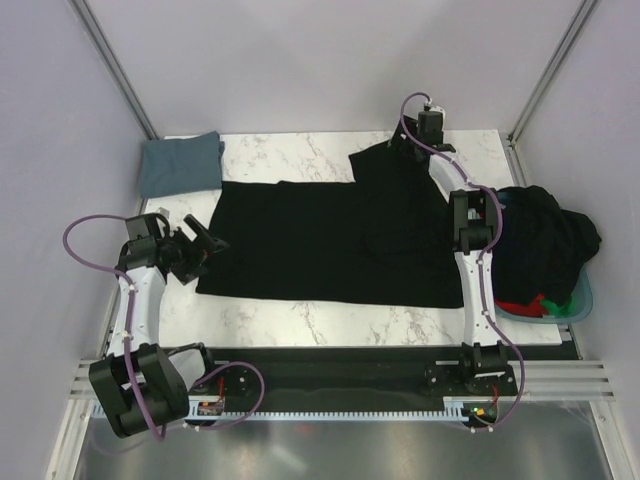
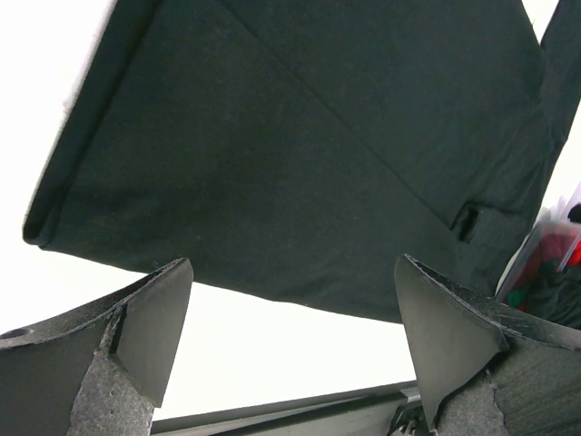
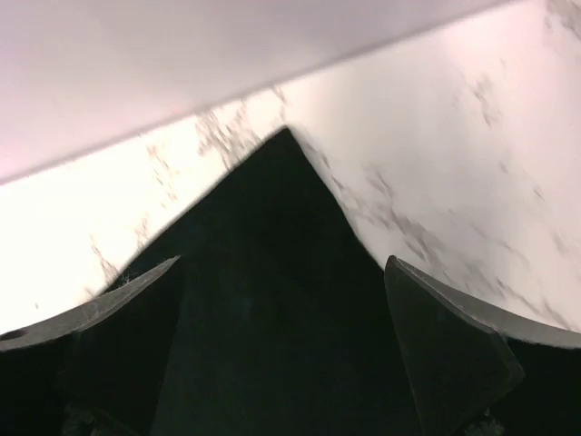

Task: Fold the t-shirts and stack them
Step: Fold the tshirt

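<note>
Task status: early stage. One garment is finished, one is in work, and several are not yet started.

1. Finished item. A slate blue-grey t-shirt [image 1: 180, 163] lies folded into a compact rectangle at the far left corner of the table [image 1: 300, 150]. It is the only folded item visible, so no stack exists yet.

2. Item in work. The large black t-shirt [image 1: 320, 240] lies flat across the middle of the table, forming a broad rectangle with one sleeve projecting toward the far right corner. It appears spread out and at most partly folded.

3. Left end effector [image 1: 207, 250]. The fingers are spread wide and hold nothing. It sits just beside the left edge of the black t-shirt; the left wrist view shows the cloth directly ahead of the open jaws.

4. Right end effector [image 1: 412, 148]. The fingers are spread wide and hold nothing. It hangs over the far sleeve; the right wrist view shows a pointed fabric corner [image 3: 272, 300] between the open jaws.

5. Items outstanding. A pile of dark shirts [image 1: 545, 245], with red fabric [image 1: 515, 305] beneath, fills the light blue tub [image 1: 583, 298] at the right edge. None is folded.

Judged remaining work: complete the folds on the black t-shirt, place it with the blue-grey one, then process the tub contents.
</note>
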`<control>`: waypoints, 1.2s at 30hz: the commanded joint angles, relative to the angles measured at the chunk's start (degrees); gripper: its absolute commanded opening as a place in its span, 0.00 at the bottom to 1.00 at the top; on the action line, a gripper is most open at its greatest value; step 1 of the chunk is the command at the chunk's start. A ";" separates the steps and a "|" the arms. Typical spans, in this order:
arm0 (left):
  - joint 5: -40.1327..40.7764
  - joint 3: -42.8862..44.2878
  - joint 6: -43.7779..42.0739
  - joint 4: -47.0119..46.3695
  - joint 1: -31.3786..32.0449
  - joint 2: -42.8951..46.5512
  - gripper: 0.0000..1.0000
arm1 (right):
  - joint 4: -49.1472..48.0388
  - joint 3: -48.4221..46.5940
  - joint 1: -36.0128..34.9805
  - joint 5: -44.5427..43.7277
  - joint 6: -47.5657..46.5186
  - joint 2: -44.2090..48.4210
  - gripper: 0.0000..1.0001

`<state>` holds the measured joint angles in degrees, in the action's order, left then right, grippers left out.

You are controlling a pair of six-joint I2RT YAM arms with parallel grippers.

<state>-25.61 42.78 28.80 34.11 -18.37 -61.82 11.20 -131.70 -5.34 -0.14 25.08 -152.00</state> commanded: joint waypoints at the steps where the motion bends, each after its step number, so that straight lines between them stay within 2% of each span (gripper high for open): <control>1: -0.76 0.90 -2.69 -1.41 1.67 0.21 1.00 | -4.96 -6.54 -0.46 -1.18 -1.00 -4.69 0.98; 9: -1.38 0.90 -2.78 -1.41 2.02 -0.05 1.00 | -6.98 -11.64 -0.46 7.43 -0.82 -10.67 0.98; 11: -1.55 0.81 -2.87 -1.41 2.02 -0.14 1.00 | -7.07 -12.61 -0.63 8.49 -0.82 -11.21 0.93; 12: -1.64 0.81 -2.87 -1.41 2.02 -0.14 1.00 | -6.64 -13.66 -0.63 8.67 -0.74 -11.56 0.85; 17: -1.99 0.98 -3.04 -1.41 2.02 -0.41 1.00 | -4.44 -13.06 -0.90 12.78 -0.39 -11.65 0.65; 18: -1.91 0.90 -2.96 -1.41 2.02 -0.40 1.00 | -4.26 -12.01 -0.81 13.32 -0.56 -11.04 0.59; 23: -2.08 0.98 -3.04 -1.24 2.02 -0.32 1.00 | -4.26 -9.98 -0.81 13.42 -1.08 -9.98 0.43; 24: -2.08 1.07 -3.13 -1.32 2.02 -0.23 1.00 | -4.26 -10.07 -0.81 12.72 -1.35 -9.89 0.34; 26: -2.17 0.99 -3.13 -1.15 2.02 -0.32 1.00 | -4.26 -10.15 -0.72 11.75 -1.70 -9.72 0.25; 27: -2.08 1.16 -3.22 -1.06 2.02 -0.23 1.00 | -4.26 -9.98 -0.72 11.05 -1.79 -9.37 0.14; 30: -1.82 1.16 -3.31 -0.97 2.02 -0.23 1.00 | -4.35 -9.98 -0.63 10.60 -1.88 -8.49 0.00; 34: -1.38 1.16 -3.31 -0.97 2.02 -0.23 1.00 | -5.13 -7.35 -0.55 11.04 -2.84 -4.54 0.00; 36: -1.12 1.25 -3.22 -1.06 2.02 -0.23 1.00 | -6.10 -3.07 -0.63 11.04 -3.55 0.36 0.00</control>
<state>-26.06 42.78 28.08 34.15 -16.47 -62.26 4.75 -139.02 -5.56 10.68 23.55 -159.89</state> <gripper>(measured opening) 0.993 0.010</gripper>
